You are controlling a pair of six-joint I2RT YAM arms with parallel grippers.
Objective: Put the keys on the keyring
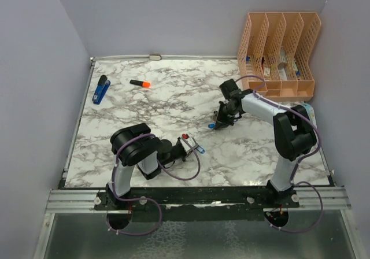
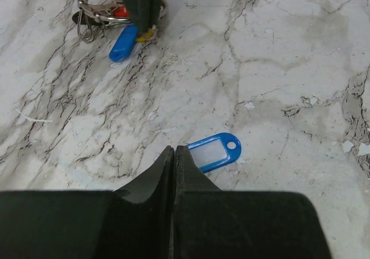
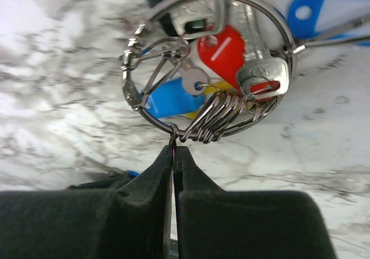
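We find the right gripper (image 3: 173, 150) with its fingers pressed together, clamped on the lower wire of the keyring (image 3: 214, 120). The keyring hangs from this gripper above the marble table (image 1: 173, 97) and carries metal keys, a red tag (image 3: 222, 54) and blue and yellow pieces.

The left gripper (image 2: 174, 153) is fully closed on nothing, on the near side of the keyring. One blue key tag (image 2: 213, 152) lies flat just beside its fingertips, apart from the keyring, label window up.

Around the keyring:
- A peach file organizer (image 1: 280, 51) stands beyond it, to the right.
- An orange marker (image 1: 140, 84) lies beyond it, to the left.
- A blue stapler (image 1: 101, 89) lies further left again.

None of these lies between the grippers and the keyring.

Limits of view:
- A second blue tag (image 3: 324, 2) by the keyring is cut off at the frame edge. We cannot tell whether it is threaded on the wire.
- The right gripper fingers cover part of the keyring in the left wrist view.
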